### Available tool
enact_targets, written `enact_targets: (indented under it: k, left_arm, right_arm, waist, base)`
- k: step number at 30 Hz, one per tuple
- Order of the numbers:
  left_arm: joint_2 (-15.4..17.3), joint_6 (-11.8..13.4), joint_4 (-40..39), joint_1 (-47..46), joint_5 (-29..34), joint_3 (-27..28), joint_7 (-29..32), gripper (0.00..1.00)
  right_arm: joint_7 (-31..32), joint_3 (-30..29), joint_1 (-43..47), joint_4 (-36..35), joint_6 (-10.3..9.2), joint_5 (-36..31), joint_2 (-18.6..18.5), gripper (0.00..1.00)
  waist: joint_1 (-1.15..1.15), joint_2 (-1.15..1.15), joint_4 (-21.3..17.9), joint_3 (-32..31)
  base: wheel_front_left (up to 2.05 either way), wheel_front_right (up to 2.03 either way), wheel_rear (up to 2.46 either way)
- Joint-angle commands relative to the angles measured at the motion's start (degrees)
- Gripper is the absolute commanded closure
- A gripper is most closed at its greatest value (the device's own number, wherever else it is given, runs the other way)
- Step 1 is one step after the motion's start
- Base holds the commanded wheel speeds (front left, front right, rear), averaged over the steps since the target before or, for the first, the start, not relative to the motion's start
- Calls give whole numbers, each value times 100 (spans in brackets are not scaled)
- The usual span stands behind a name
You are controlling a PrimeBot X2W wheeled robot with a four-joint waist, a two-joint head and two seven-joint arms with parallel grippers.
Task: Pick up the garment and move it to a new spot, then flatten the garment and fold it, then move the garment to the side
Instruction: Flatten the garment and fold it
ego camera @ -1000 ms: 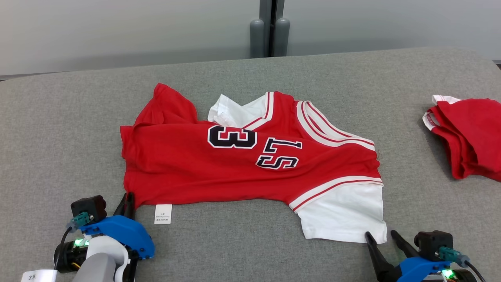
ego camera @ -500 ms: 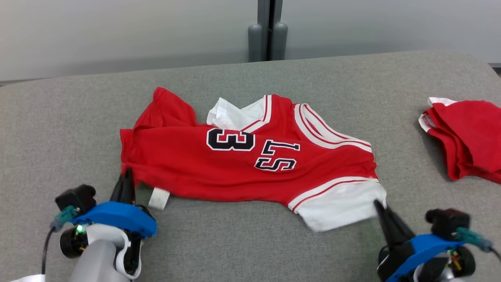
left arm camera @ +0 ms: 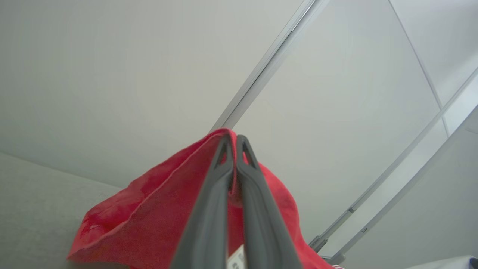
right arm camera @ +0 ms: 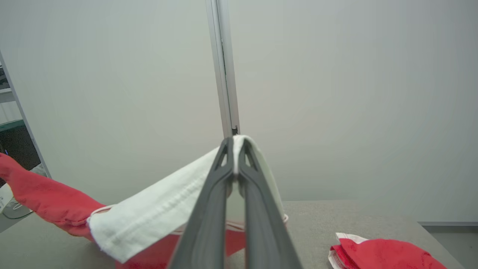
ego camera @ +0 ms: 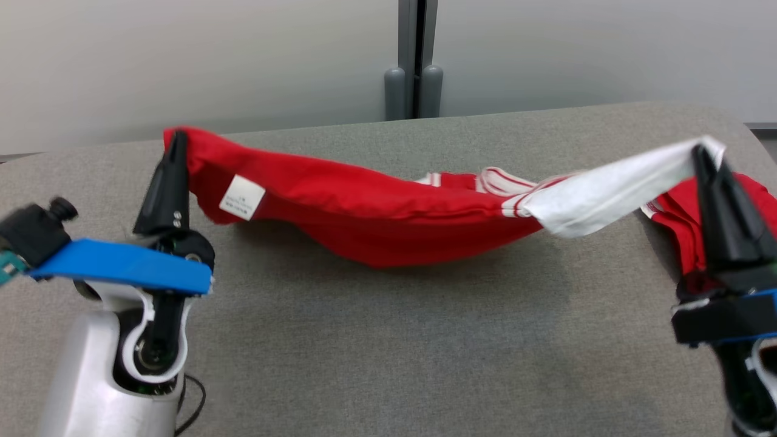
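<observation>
The garment (ego camera: 376, 221) is a red jersey with white sleeves and striped trim. It hangs stretched between my two grippers above the grey table (ego camera: 388, 352), sagging in the middle. My left gripper (ego camera: 176, 141) is shut on its red hem corner, close to a white label (ego camera: 241, 198). In the left wrist view the fingers (left arm camera: 209, 201) pinch red cloth (left arm camera: 149, 220). My right gripper (ego camera: 702, 155) is shut on the white sleeve (ego camera: 613, 188). The right wrist view shows the white sleeve (right arm camera: 157, 213) draped over my shut gripper (right arm camera: 235, 144).
A second red garment (right arm camera: 381, 254), folded, lies on the table's right side, partly behind my right gripper (ego camera: 674, 212). A grey wall with a vertical post (ego camera: 414, 60) stands behind the table's far edge.
My right gripper shut on the white sleeve. Both grippers then rose and lifted the jersey off the table, where it had lain flat. The head camera also tilted.
</observation>
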Motion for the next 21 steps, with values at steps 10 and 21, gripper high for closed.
enact_targets:
  k: [10, 21]
  left_arm:
    - [313, 759, -1723, -700, -345, 130, 1096, 100]
    - [336, 1251, -624, -2078, -141, 261, 1172, 100]
  right_arm:
    - [563, -98, -1628, -556, 4, 7, -529, 100]
    - [-112, 414, -3989, 2002, 5, 592, -831, 100]
  waist:
    - [0, 0, 26, 276]
    - [0, 0, -68, 1695]
  base:
    - [0, 0, 0]
    - [0, 0, 0]
